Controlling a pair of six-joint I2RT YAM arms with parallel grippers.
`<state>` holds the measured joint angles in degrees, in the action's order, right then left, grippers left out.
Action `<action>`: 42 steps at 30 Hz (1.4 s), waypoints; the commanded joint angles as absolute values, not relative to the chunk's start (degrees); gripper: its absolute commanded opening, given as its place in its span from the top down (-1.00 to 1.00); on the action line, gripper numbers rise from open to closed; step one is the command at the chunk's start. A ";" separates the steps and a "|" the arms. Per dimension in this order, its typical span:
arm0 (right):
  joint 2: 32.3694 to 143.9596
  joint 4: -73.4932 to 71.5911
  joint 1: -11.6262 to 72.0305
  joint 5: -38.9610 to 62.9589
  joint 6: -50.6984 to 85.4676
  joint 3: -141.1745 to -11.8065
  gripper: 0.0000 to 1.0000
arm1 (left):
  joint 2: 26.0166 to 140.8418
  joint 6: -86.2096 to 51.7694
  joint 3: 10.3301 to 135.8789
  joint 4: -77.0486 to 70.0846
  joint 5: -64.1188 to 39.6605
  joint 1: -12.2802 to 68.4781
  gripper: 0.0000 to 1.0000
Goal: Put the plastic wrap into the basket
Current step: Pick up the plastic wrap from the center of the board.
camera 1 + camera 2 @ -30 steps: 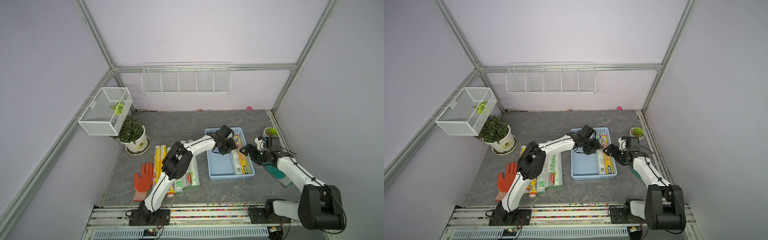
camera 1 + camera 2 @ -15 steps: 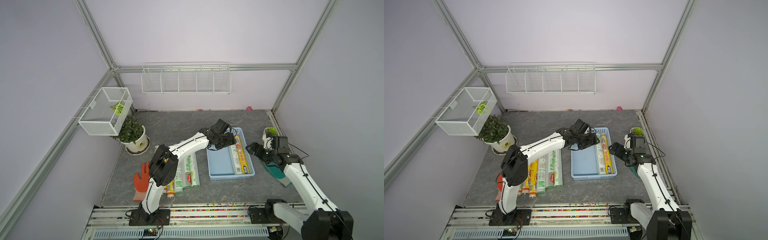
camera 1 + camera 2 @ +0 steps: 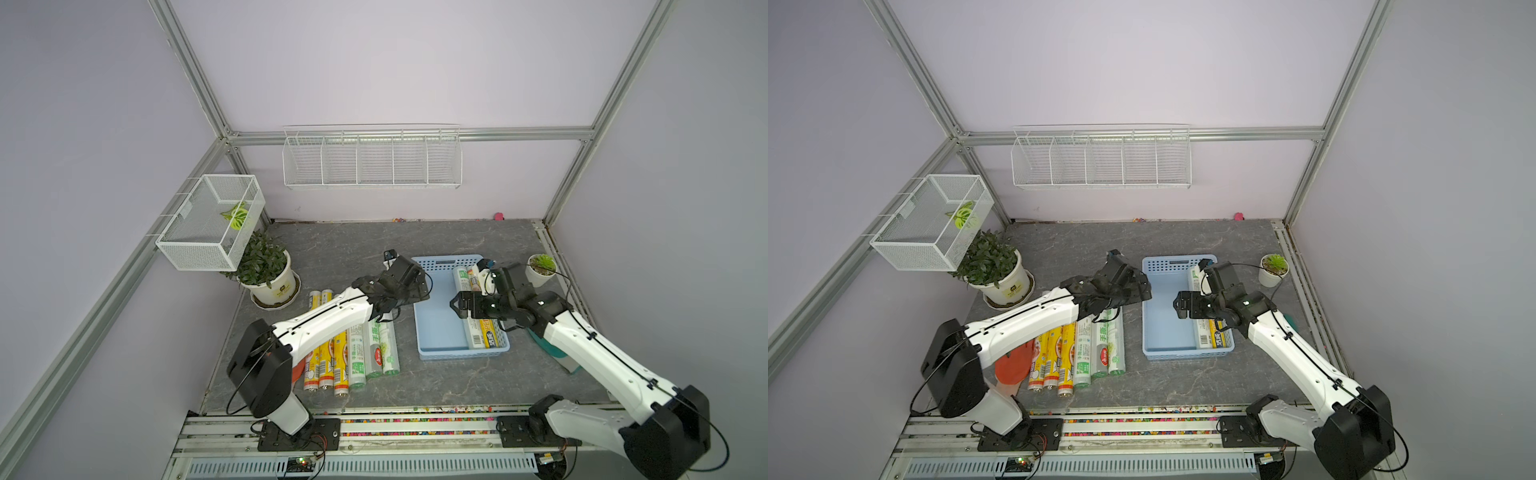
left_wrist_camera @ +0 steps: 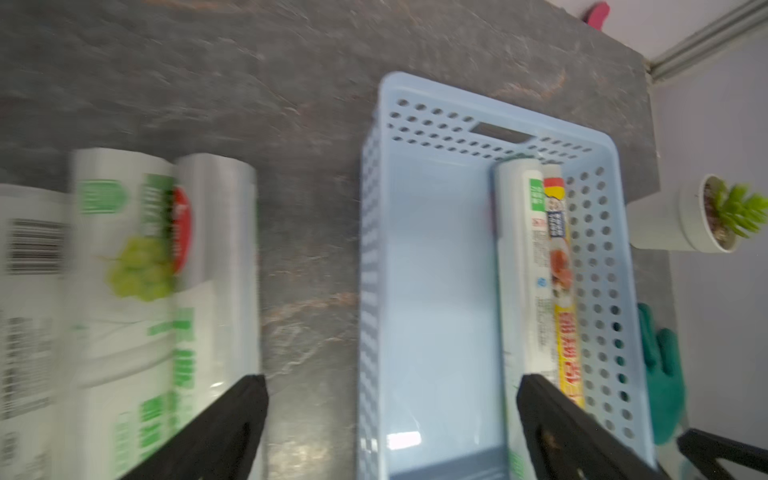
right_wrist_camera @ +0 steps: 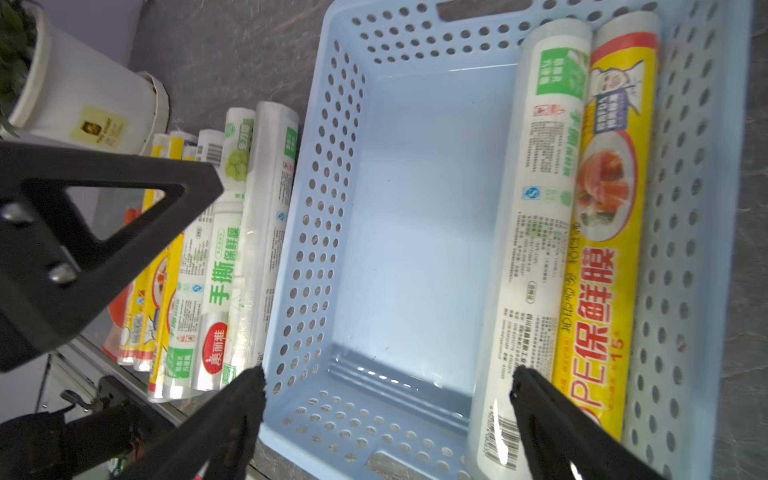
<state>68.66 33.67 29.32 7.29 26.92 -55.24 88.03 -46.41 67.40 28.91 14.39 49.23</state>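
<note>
The shallow light blue plastic basket (image 3: 461, 354) sits on the grey surface (image 3: 353, 245), nearer its right edge. Two long slim rolls of plastic wrap lie inside, along the right wall, touching: a whitish roll with green print (image 5: 536, 232) and a yellow roll with food pictures (image 5: 602, 232). Six more rolls (image 3: 353, 357) lie in a row near the front edge, just left of the basket. The left end effector (image 4: 390, 384) is wide and holds nothing. It hangs above the basket's left wall. The right end effector (image 5: 386, 374) is wide and empty too, above the basket. I think another roll comes next. Best take the clear roll nearest the basket (image 4: 216, 249), pinch its middle so it does not tip, lift it over the wall, and lay it longways on the bare floor.
</note>
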 commanded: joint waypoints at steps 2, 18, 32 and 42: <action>71.55 33.29 34.11 0.70 27.06 -57.27 -0.95 | 79.36 -40.57 59.77 24.53 21.51 49.39 -0.99; 80.45 29.07 43.15 -3.70 31.52 -60.90 -0.95 | 83.76 -44.73 62.25 37.75 11.69 44.80 -0.67; 77.10 25.91 43.15 -7.82 34.10 -56.12 -0.95 | 99.72 -48.07 71.75 45.22 8.87 44.59 -0.32; 78.38 25.85 43.15 -7.47 34.26 -56.05 -0.95 | 102.46 -48.46 73.55 46.79 10.37 44.38 -0.35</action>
